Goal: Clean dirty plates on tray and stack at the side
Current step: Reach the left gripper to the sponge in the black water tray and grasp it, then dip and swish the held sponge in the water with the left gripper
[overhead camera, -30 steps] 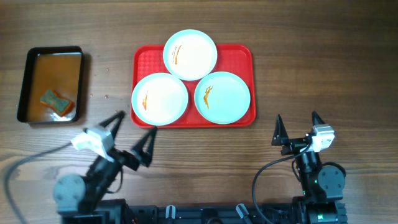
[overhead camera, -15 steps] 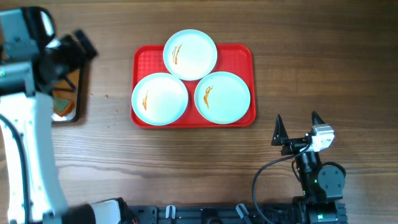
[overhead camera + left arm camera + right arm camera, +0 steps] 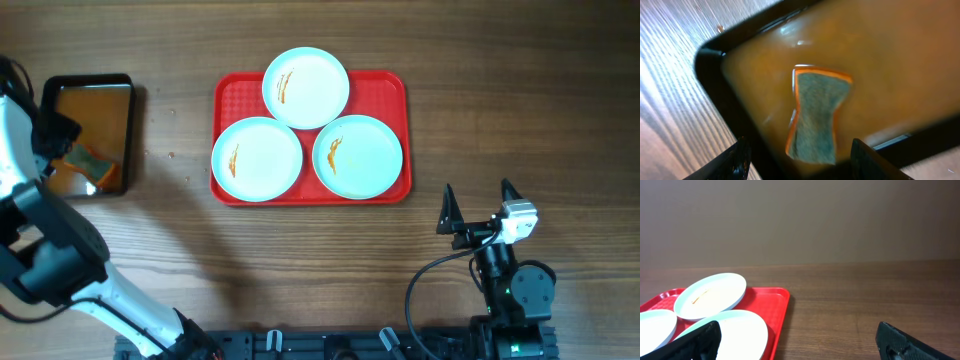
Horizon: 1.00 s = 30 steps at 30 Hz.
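Wood-grain table (image 3: 520,100), brown planks running left to right, carries everything. The tray (image 3: 400,85) lies mid-table toward the far side, its long axis left to right in the overhead view. Three plates sit on it in a triangle. The far plate (image 3: 306,87) hangs over the tray's far rim. The left plate (image 3: 257,158) reaches the tray's left rim, and the right plate (image 3: 358,155) lies wholly inside. The plates meet at their edges; whether the far one rests on the other two I cannot tell. Each bears a thin orange streak left of its middle, running roughly near to far.

Well left of the tray stands a black pan (image 3: 90,80) of brownish water, its long axis near to far. A sponge (image 3: 817,117) lies in it near the pan's near end, its grey-green face up and edged in orange.

The left arm (image 3: 40,250) rises large along the left edge of the overhead view and reaches over the pan. The left gripper (image 3: 800,147) points down at the sponge, its fingers spread wide to either side and holding nothing. The tips do not touch the water.

The right arm (image 3: 510,285) sits folded at the table's near edge, right of the tray. The right gripper (image 3: 477,190) points toward the far side, its fingers apart and empty.
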Each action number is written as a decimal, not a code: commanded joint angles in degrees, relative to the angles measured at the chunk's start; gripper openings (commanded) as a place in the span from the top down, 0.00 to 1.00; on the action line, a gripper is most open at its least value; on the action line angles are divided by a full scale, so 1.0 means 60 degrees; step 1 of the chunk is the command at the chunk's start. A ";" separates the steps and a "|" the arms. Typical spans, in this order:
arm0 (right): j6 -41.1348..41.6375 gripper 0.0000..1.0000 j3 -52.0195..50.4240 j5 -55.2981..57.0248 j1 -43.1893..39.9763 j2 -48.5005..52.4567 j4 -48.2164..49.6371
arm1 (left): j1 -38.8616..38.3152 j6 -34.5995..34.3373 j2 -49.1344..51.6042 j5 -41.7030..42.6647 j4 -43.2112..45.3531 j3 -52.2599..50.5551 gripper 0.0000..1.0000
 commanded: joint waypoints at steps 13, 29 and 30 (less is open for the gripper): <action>-0.0124 0.00 -0.0011 0.0124 0.0040 -0.0055 0.0022 | 0.0051 0.0517 0.1821 0.1311 0.0885 -0.0197 0.38; -0.0127 0.00 -0.0011 0.0124 0.0040 -0.0055 0.0022 | 0.0066 0.0517 0.1530 0.1519 0.0798 -0.0368 0.14; -0.0127 0.00 -0.0011 0.0124 0.0040 -0.0055 0.0022 | 0.0069 0.0517 0.1552 0.1861 0.0732 -0.0372 0.09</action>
